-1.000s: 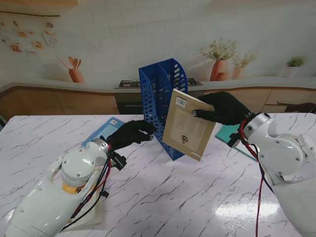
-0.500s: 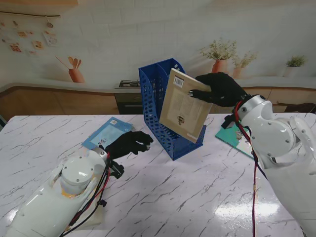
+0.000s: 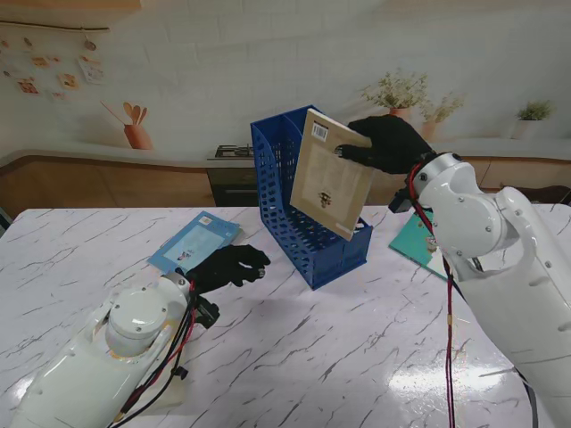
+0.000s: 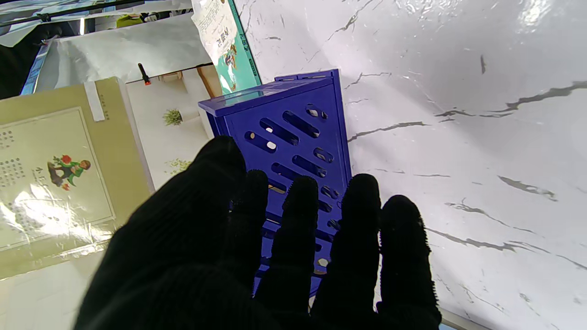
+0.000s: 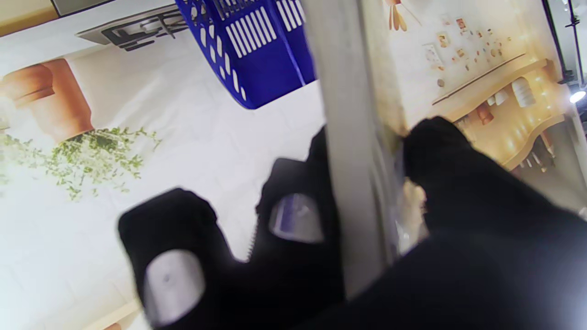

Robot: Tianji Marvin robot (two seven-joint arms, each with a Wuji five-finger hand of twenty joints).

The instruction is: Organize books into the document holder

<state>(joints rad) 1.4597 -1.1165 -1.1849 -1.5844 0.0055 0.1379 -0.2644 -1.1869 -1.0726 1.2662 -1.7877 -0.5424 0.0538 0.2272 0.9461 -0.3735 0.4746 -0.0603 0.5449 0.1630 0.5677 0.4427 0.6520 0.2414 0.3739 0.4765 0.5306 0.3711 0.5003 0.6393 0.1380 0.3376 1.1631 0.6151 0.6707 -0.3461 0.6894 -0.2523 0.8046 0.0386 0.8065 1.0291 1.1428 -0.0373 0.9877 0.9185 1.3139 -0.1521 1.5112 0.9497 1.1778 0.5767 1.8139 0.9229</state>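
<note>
Four books are visible around a blue slotted document holder [image 3: 308,214] standing on the white marble table [image 3: 339,357]. One tan book [image 3: 330,174] with a barcode at its upper corner is held in the air by the right hand [image 3: 385,143], tilted, with its lower edge over the open top of the holder; whether it touches the holder's wall cannot be told. In the right wrist view the book's edge [image 5: 353,151] is seen pinched between thumb and fingers [image 5: 293,215]. A light-blue book [image 3: 194,241] is laid flat on the table to the left of the holder, just beyond the left hand [image 3: 227,266]. A teal book [image 3: 419,242] is laid flat to the right of the holder, partly hidden by the right arm. The left hand is seen empty, fingers loosely extended and slightly apart, hovering low near the holder's left side without touching it. In the left wrist view the fingers [image 4: 357,229] are pointed at the holder's slotted wall [image 4: 298,151], with the tan book's cover [image 4: 59,174] beside it.
</note>
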